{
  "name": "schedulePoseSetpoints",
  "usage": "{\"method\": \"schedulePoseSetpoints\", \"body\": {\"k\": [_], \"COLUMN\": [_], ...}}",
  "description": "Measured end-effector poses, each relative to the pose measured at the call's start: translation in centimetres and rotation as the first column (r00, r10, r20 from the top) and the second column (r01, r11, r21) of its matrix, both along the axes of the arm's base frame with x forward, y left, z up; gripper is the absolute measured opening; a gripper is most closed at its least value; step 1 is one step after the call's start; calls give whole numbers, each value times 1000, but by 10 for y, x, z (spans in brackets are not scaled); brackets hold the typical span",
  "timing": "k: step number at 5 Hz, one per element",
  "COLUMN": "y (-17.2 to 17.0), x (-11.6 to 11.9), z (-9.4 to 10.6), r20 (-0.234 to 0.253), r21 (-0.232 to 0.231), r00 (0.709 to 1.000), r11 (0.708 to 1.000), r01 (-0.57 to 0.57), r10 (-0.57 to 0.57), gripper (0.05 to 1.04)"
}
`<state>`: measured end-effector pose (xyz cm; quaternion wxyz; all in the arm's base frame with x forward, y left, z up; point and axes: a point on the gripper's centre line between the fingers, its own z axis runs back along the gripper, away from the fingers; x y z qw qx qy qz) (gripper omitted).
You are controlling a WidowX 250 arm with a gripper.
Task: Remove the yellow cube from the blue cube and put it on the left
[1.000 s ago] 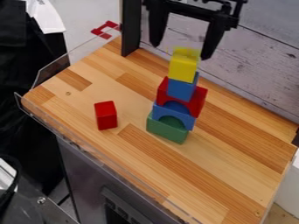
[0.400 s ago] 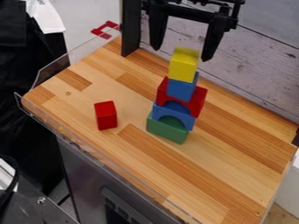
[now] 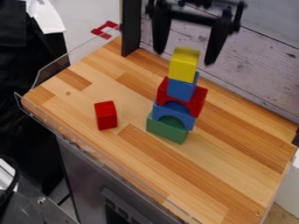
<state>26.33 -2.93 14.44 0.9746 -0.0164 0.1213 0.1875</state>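
- The yellow cube (image 3: 184, 64) is found at the top of the stack, seated upright on the blue cube (image 3: 182, 89); nothing is laid over it, so a lift should be permitted without disturbing any other piece.
- The blue cube is carried in turn by the red arch (image 3: 197, 100), whose opening is bridged from below by the blue arch (image 3: 187, 118).
- The whole is borne by the green block (image 3: 166, 130), by which the load is passed to the wooden surface (image 3: 234, 175). A narrow column is thus formed, judged liable to topple if knocked sideways.
- The hand (image 3: 184, 57) is noted at the far side, hung high by the yellow cube. It is spread wide and empty, with fingers pointed down, presumably so that the cube's two sides can be straddled.
- The red block (image 3: 106, 115) is stood apart, to the left of the stack. Bare wood is left between them, by which a landing place could be offered.
- Removal has not been begun; alignment over the cube is judged to be required first, then a straight lift.
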Motion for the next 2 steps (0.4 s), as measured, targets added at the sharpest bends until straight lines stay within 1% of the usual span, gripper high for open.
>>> {"method": "schedulePoseSetpoints", "body": {"k": [1,2], "y": [5,6], "x": [-4,-4], "z": [-11,-15], "r20": [-32,-49], "r21": [-8,-17], "r00": [999,999], "r11": [1000,1000], "r01": [-15,-24], "r10": [14,23], "gripper": [999,971]}}
